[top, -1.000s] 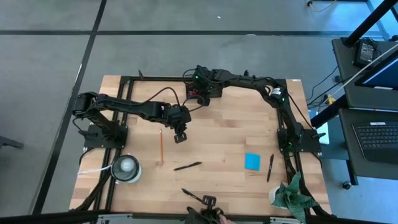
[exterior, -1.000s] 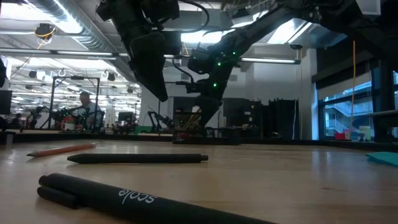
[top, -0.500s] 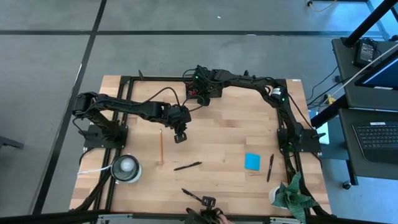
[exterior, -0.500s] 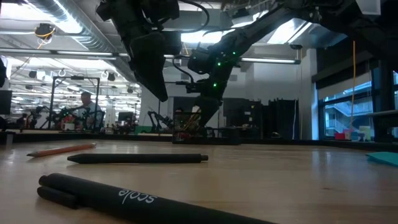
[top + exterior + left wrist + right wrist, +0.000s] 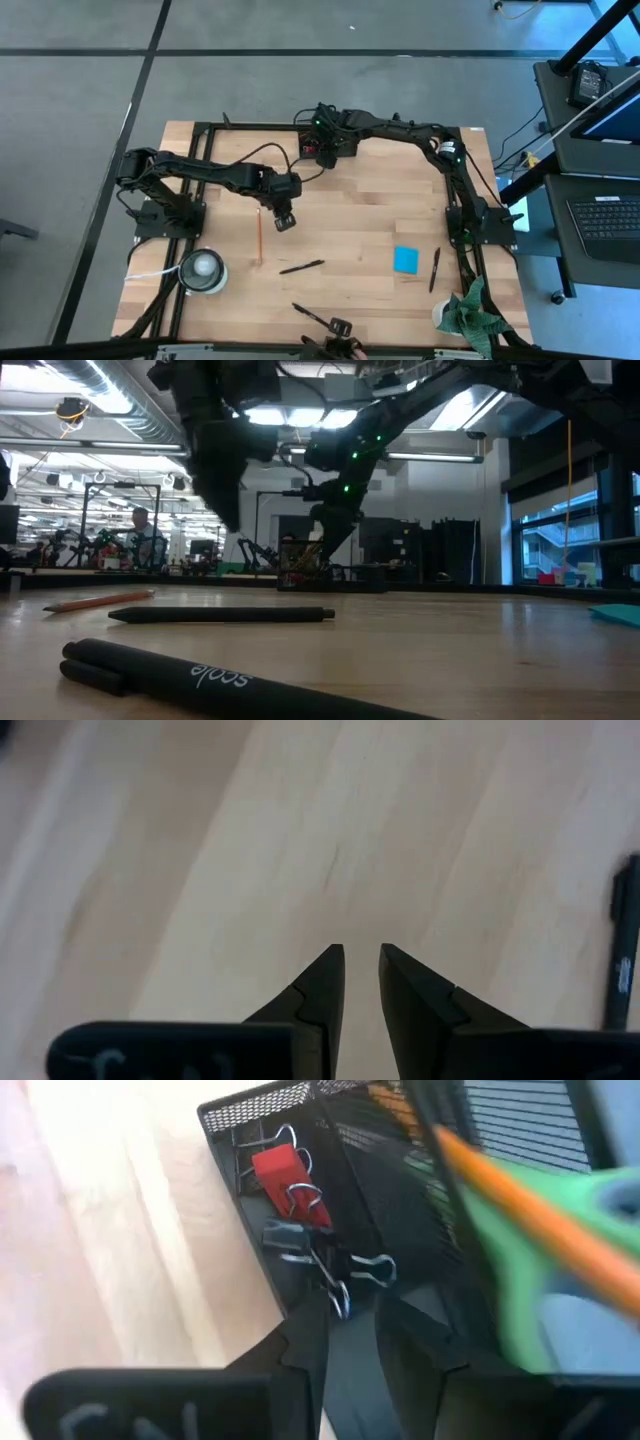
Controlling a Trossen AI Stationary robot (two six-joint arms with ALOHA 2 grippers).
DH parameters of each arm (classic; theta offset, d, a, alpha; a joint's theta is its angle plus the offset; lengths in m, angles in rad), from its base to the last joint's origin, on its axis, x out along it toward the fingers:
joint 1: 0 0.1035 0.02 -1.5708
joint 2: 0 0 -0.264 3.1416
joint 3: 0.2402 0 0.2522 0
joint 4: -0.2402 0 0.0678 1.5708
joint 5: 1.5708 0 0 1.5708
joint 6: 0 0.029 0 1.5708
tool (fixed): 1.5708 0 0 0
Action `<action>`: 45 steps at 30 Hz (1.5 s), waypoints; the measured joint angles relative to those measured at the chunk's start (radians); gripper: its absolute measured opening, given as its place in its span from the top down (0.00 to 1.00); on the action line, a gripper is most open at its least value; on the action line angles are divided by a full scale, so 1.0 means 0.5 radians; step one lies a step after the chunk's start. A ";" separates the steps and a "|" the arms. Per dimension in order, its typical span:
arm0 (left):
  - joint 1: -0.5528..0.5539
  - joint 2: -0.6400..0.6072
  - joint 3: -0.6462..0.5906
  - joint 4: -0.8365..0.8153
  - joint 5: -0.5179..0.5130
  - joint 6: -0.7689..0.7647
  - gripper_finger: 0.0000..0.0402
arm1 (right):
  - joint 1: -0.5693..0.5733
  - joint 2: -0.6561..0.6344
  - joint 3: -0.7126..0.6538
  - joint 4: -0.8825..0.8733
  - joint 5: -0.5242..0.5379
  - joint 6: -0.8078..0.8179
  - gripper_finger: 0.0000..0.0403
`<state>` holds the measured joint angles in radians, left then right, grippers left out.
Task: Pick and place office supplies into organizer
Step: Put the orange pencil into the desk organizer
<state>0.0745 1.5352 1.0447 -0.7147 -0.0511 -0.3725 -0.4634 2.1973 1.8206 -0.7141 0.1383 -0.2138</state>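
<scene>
The left tool [image 5: 284, 221] had shifted slightly toward the pencil [image 5: 259, 237] since a moment before, hovering empty above the worktop [image 5: 360, 225], its fingers narrowly parted; that suggests the pencil is next. A black pen [image 5: 301, 267] lay nearer the front edge. The right tool [image 5: 350, 1315] over the organizer [image 5: 262, 1109] had just loosened, fingers a little apart, with a black clip [image 5: 335, 1267] lying in the compartment beside the red piece [image 5: 277, 1168], apparently just delivered.

Grey concrete floor [image 5: 90, 90] crossed by dark lines surrounds the work area. A desk with a laptop [image 5: 608, 222] stands alongside. Ceiling lights [image 5: 95, 448], windows [image 5: 555, 540] and a distant seated person [image 5: 142, 532] fill the workshop behind.
</scene>
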 joint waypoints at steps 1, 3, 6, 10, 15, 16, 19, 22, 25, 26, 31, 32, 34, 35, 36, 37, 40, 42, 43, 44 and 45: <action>-0.010 0.000 0.000 -0.061 0.009 -0.072 0.85 | 0.004 -0.023 0.000 -0.019 0.001 0.011 0.78; -0.044 0.000 0.000 -0.174 0.040 -0.238 0.85 | 0.017 -0.083 0.000 -0.061 0.001 0.058 0.78; -0.122 -0.002 0.000 -0.376 0.050 -0.560 0.85 | 0.034 -0.185 0.000 -0.111 0.001 0.117 0.78; -0.230 -0.014 0.000 -0.676 0.032 -1.071 0.85 | 0.049 -0.304 0.000 -0.126 -0.003 0.158 0.78; -0.330 -0.014 -0.026 -0.782 -0.003 -1.568 0.85 | 0.058 -0.374 0.001 -0.087 -0.016 0.156 0.78; -0.339 -0.014 -0.031 -0.763 0.015 -1.643 0.85 | 0.058 -0.376 0.001 -0.080 -0.016 0.156 0.78; -0.369 -0.013 -0.066 -0.677 0.032 -1.801 0.85 | 0.058 -0.376 0.001 -0.082 -0.018 0.149 0.78; -0.392 -0.013 -0.136 -0.612 0.056 -1.948 0.85 | 0.059 -0.376 0.001 -0.089 -0.018 0.122 0.78; -0.412 -0.013 -0.224 -0.552 0.127 -2.073 0.83 | 0.069 -0.376 0.001 -0.103 -0.019 0.094 0.78; -0.415 -0.013 -0.259 -0.503 0.144 -2.108 0.82 | 0.071 -0.376 0.001 -0.103 -0.020 0.090 0.78; -0.421 -0.013 -0.411 -0.088 0.184 -2.216 0.75 | 0.072 -0.376 0.001 -0.117 -0.022 -0.001 0.78; -0.420 -0.012 -0.428 -0.042 0.183 -2.233 0.73 | 0.072 -0.376 0.001 -0.117 -0.022 -0.005 0.78; -0.421 -0.011 -0.448 -0.035 0.139 -2.318 0.70 | 0.072 -0.375 0.001 -0.118 -0.022 -0.011 0.78; -0.420 -0.011 -0.453 -0.045 0.104 -2.355 0.68 | 0.072 -0.375 0.001 -0.119 -0.022 -0.017 0.78; -0.420 -0.011 -0.455 -0.054 0.081 -2.389 0.67 | 0.072 -0.375 0.001 -0.122 -0.022 -0.026 0.78; -0.420 -0.011 -0.455 -0.058 0.075 -2.408 0.65 | 0.072 -0.375 0.001 -0.128 -0.021 -0.043 0.78; -0.421 -0.011 -0.455 -0.057 0.076 -2.446 0.63 | 0.072 -0.375 0.001 -0.137 -0.021 -0.064 0.78; -0.421 -0.009 -0.455 -0.057 0.075 -2.464 0.62 | 0.072 -0.375 0.001 -0.137 -0.021 -0.067 0.78; -0.421 0.003 -0.455 -0.056 0.074 -2.467 0.62 | 0.072 -0.375 0.001 -0.137 -0.021 -0.068 0.78; -0.421 0.024 -0.455 -0.057 0.074 -2.464 0.62 | 0.071 -0.374 0.001 -0.137 -0.021 -0.068 0.78; -0.420 0.046 -0.455 -0.063 0.074 -2.455 0.62 | 0.071 -0.374 0.001 -0.137 -0.021 -0.068 0.78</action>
<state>-0.1356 1.5582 0.8173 -0.7464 -0.0139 -1.6000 -0.4278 2.0102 1.8210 -0.7826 0.1276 -0.2478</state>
